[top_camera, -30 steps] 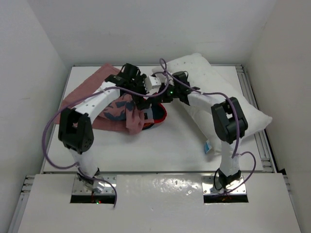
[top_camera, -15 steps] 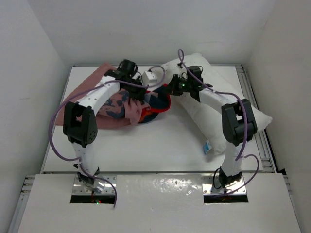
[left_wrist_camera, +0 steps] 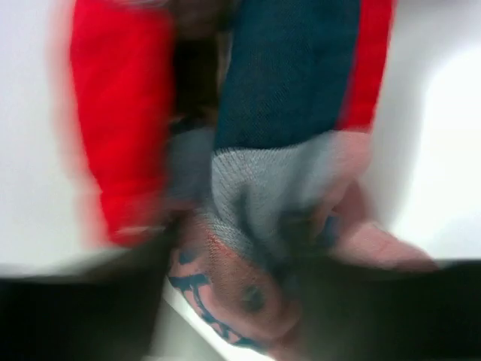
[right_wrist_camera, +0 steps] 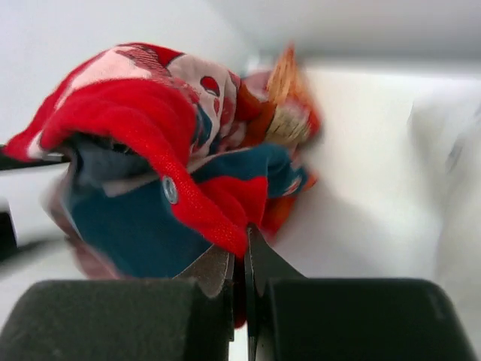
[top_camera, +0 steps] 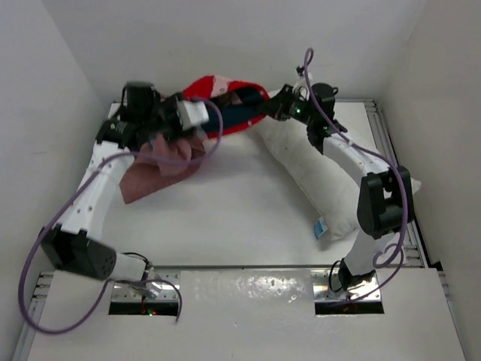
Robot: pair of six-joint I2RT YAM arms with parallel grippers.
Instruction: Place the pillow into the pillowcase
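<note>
Now: pillowcase (top_camera: 225,94) strung between both arms. Right gripper (right_wrist_camera: 244,263) clamped on its red hem; left gripper (top_camera: 197,114) blurred, I can't tell. Pillow (top_camera: 323,188) lies lengthwise under my right arm, far end beside that hem

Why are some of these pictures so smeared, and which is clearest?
Top external view: clearest, evenly lit, soft shadows, only the left arm slightly smeared. Left wrist view: heavy motion blur, but the pillowcase's red, blue, grey and pink parts still recognisable. Right wrist view: red fold nearby fairly sharp; the pillow behind is hazy.
</note>
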